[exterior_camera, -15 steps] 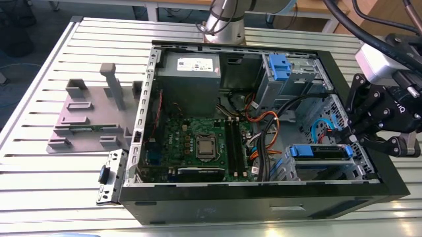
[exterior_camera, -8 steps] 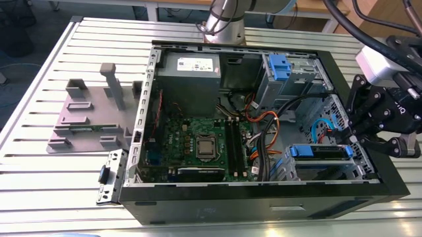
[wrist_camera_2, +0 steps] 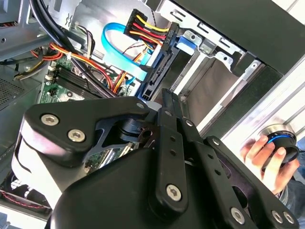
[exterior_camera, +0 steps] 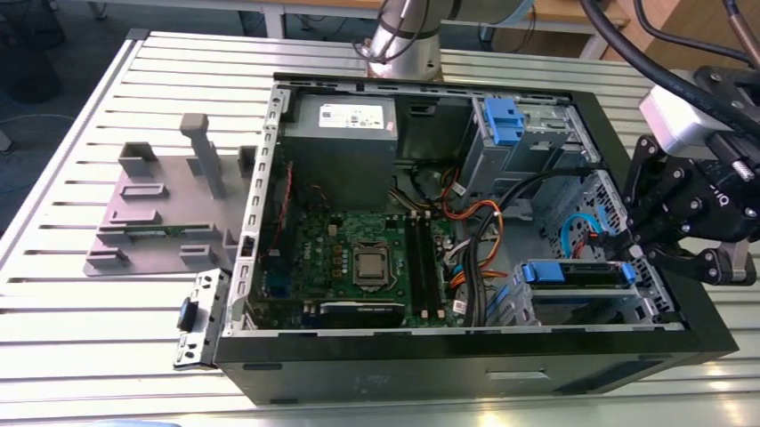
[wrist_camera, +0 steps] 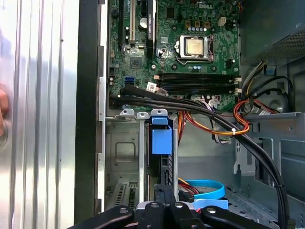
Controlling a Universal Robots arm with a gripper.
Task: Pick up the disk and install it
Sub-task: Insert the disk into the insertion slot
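Our gripper [exterior_camera: 632, 253], jaws closed, sits at the disk's [exterior_camera: 578, 272] three o'clock; we risk snagging the cables [exterior_camera: 481, 267].

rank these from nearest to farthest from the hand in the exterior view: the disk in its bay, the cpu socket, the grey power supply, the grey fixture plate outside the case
1. The disk, right beside the hand, at the case's edge on the exterior view's right.
2. The cpu socket, mid-motherboard.
3. The power supply, in the case's far corner.
4. The fixture plate, outside the case on the exterior view's left.
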